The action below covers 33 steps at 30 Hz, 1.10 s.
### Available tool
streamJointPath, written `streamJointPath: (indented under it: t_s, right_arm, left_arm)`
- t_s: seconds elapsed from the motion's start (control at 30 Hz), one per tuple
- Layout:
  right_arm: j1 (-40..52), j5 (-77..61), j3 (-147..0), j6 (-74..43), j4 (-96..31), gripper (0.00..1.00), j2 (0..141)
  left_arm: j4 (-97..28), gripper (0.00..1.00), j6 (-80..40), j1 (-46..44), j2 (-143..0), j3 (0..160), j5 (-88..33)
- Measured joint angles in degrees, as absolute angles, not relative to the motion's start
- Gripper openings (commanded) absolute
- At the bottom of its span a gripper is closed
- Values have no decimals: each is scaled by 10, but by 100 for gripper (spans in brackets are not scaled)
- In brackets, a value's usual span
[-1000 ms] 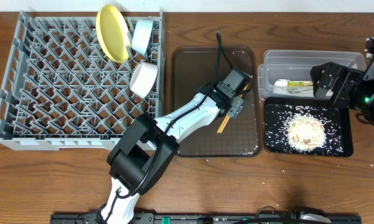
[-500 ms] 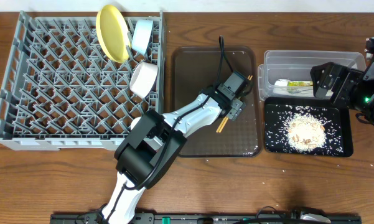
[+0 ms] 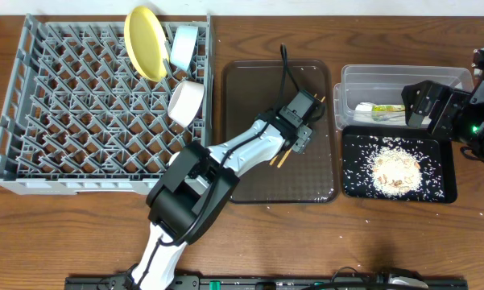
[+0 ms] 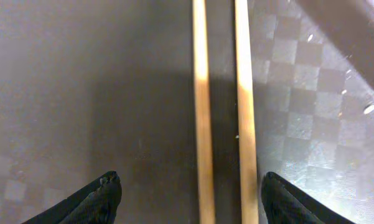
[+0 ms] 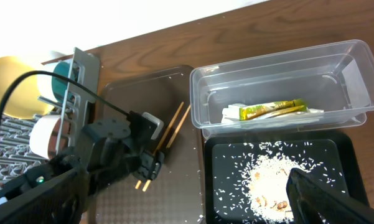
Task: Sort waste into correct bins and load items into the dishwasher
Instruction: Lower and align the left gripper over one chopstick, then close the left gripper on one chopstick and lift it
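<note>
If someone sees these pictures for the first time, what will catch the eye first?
The big grey dish rack fills the left side, with a bright yellow plate standing at its far edge. In the middle, the left gripper hangs open over two chopsticks on the brown tray; at right, rice scraps whiten a black tray.

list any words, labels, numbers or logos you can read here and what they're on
green-and-yellow wrapper in the clear tub: it has print on it, but it is too small and blurred to read.
No readable text anywhere else: none on the dish rack, brown tray, black tray or chopsticks.
</note>
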State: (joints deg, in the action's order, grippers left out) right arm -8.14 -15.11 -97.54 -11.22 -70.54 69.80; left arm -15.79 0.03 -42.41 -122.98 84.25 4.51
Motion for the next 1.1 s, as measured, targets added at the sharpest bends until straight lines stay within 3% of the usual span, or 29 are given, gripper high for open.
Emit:
streamJointPath:
  t_s: [1.1]
  right_arm:
    - [-81,-151,-975,-112,-705,99,698]
  left_arm:
    - [-140,73,18,-378,-1218,842,14]
